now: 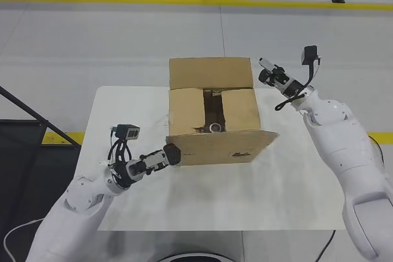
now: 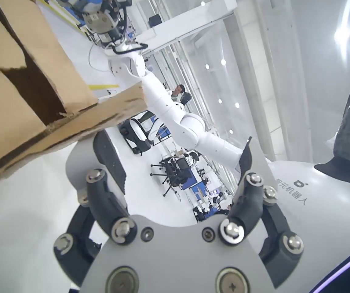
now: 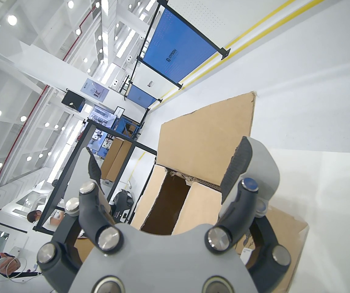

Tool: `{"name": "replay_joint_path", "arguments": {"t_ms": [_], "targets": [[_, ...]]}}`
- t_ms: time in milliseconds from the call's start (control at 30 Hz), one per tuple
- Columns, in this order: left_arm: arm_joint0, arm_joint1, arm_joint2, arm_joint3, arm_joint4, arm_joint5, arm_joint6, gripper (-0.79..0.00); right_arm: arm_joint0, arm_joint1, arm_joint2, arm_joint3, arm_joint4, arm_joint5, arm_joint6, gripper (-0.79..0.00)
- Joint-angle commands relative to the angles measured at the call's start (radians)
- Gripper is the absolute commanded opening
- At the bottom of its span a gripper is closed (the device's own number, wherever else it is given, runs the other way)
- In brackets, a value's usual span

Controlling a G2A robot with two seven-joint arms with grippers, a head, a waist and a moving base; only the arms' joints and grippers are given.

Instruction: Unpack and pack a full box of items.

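A brown cardboard box stands on the white table. Its far and near long flaps are folded outward and its two short flaps lie partly over the opening. Through the gap between them a round item shows inside. My left gripper sits at the near left corner of the box, just under the near flap, open and empty. My right gripper hovers by the far right corner of the box, open with nothing in it. The box lies beyond its fingertips.
The table has bare surface in front of the box and to its right. A black frame stands off the table's left side. A yellow floor line runs past the table.
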Motion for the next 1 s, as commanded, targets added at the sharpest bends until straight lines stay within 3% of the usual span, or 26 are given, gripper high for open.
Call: {"name": "replay_joint_path", "arguments": {"t_ms": [0, 267, 633, 967], "targets": [[-0.017, -0.004, 0.012, 0.007, 0.005, 0.009, 0.026, 0.000, -0.009, 0.000, 0.002, -0.010, -0.001, 0.017, -0.013, 0.000], [-0.077, -0.020, 0.045, 0.034, 0.072, 0.038, 0.132, 0.000, -0.011, -0.022, -0.012, -0.023, -0.103, 0.166, -0.160, 0.000], [-0.131, -0.038, 0.081, 0.066, 0.188, 0.097, 0.248, 0.000, 0.064, -0.090, -0.039, 0.109, -0.111, 0.235, -0.098, 0.000], [-0.150, -0.046, 0.090, 0.078, 0.243, 0.128, 0.269, 0.000, 0.095, -0.146, -0.058, 0.193, -0.119, 0.207, -0.016, 0.000]]}}
